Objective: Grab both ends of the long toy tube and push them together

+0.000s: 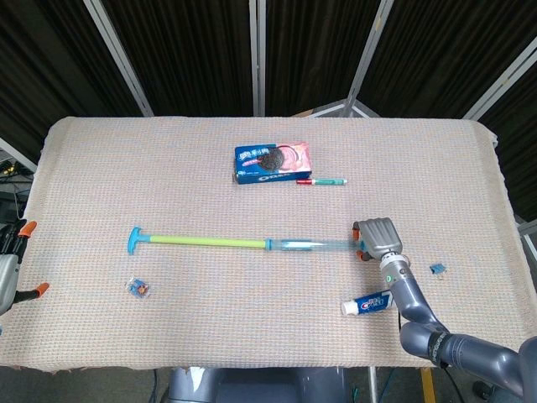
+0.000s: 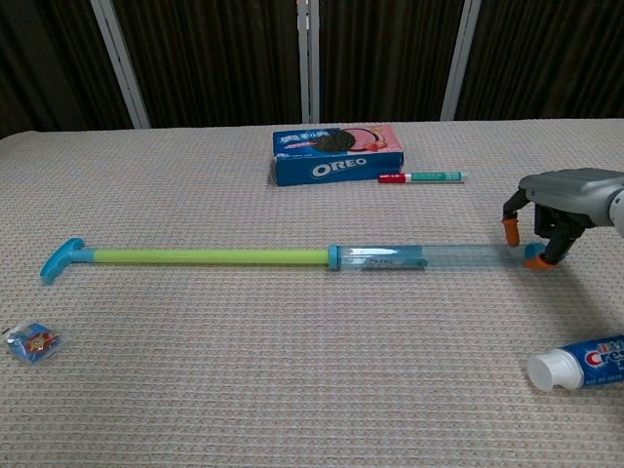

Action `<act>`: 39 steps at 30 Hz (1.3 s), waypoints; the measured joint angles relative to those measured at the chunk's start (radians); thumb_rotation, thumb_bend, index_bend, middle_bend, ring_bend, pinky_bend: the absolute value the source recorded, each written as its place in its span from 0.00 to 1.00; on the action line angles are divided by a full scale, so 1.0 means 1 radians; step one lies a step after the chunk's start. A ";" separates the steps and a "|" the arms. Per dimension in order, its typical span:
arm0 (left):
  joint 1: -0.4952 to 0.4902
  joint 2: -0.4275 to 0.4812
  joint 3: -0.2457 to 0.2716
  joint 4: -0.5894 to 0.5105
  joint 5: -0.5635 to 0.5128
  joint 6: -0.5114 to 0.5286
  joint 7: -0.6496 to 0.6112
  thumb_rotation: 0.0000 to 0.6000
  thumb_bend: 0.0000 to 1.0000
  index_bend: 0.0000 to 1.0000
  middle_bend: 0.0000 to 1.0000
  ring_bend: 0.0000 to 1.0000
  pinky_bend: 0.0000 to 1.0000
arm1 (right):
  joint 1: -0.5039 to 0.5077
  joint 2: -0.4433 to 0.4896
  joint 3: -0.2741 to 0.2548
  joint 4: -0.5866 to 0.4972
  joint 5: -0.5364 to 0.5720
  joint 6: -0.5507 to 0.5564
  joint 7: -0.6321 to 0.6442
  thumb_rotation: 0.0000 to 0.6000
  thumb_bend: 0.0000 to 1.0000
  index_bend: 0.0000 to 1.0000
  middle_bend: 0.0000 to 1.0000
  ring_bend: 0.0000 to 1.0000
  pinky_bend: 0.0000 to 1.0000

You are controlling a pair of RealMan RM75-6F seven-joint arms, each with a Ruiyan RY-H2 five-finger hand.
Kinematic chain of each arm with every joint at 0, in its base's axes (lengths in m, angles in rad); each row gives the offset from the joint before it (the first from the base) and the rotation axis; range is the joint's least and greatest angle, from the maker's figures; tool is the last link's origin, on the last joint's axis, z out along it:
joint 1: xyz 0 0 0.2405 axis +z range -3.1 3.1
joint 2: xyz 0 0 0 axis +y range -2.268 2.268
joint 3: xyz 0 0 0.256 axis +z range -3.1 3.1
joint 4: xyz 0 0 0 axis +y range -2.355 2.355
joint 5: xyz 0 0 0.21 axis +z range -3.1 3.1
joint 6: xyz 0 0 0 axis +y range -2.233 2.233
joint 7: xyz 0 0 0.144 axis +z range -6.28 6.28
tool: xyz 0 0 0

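Observation:
The long toy tube [image 1: 252, 243] [image 2: 292, 257] lies left to right across the table: a blue T-handle [image 1: 134, 239] [image 2: 58, 261] at the left, a green rod, then a clear blue barrel. My right hand [image 1: 376, 237] [image 2: 561, 195] hangs over the barrel's right end. Its orange-tipped fingers [image 2: 509, 231] straddle the tip, one behind and one in front, still apart and not clamped. My left hand [image 1: 10, 264] stays at the table's left edge, fingers spread, far from the handle. The chest view does not show it.
An Oreo box [image 1: 273, 163] [image 2: 336, 154] and a marker [image 1: 321, 180] [image 2: 421, 177] lie behind the tube. A toothpaste tube [image 1: 367, 303] [image 2: 577, 363] sits front right. A small blue packet [image 1: 138, 287] [image 2: 33, 342] lies front left, a tiny blue piece [image 1: 436, 269] right.

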 measured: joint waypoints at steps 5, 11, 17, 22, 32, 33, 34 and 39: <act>-0.007 -0.005 0.000 0.008 -0.006 -0.012 0.006 1.00 0.00 0.00 0.00 0.00 0.00 | -0.001 0.003 0.000 -0.008 -0.003 0.002 0.015 1.00 0.26 0.60 1.00 1.00 1.00; -0.043 -0.033 -0.019 0.061 -0.014 -0.044 0.005 1.00 0.00 0.07 0.59 0.57 0.58 | -0.004 0.022 0.000 -0.036 0.009 0.001 0.025 1.00 0.27 0.61 1.00 1.00 1.00; -0.137 -0.106 -0.047 0.204 0.019 -0.138 -0.061 1.00 0.18 0.34 0.82 0.81 0.97 | 0.001 0.042 0.002 -0.074 0.041 0.004 0.014 1.00 0.27 0.61 1.00 1.00 1.00; -0.248 -0.183 -0.058 0.332 0.045 -0.301 -0.150 1.00 0.24 0.37 0.84 0.82 1.00 | 0.011 0.047 0.005 -0.089 0.074 0.009 -0.004 1.00 0.29 0.62 1.00 1.00 1.00; -0.405 -0.365 -0.052 0.559 0.050 -0.519 -0.250 1.00 0.35 0.39 0.84 0.82 1.00 | 0.035 0.042 -0.002 -0.098 0.111 0.019 -0.035 1.00 0.29 0.62 1.00 1.00 1.00; -0.414 -0.382 -0.052 0.579 0.047 -0.529 -0.259 1.00 0.35 0.39 0.84 0.82 1.00 | 0.036 0.041 -0.003 -0.097 0.113 0.019 -0.036 1.00 0.29 0.62 1.00 1.00 1.00; -0.420 -0.391 -0.051 0.591 0.045 -0.536 -0.265 1.00 0.36 0.39 0.84 0.82 1.00 | 0.037 0.040 -0.004 -0.097 0.115 0.018 -0.037 1.00 0.29 0.62 1.00 1.00 1.00; -0.439 -0.417 -0.043 0.633 0.044 -0.557 -0.299 1.00 0.36 0.39 0.84 0.82 1.00 | 0.047 0.032 -0.004 -0.092 0.123 0.019 -0.041 1.00 0.29 0.62 1.00 1.00 1.00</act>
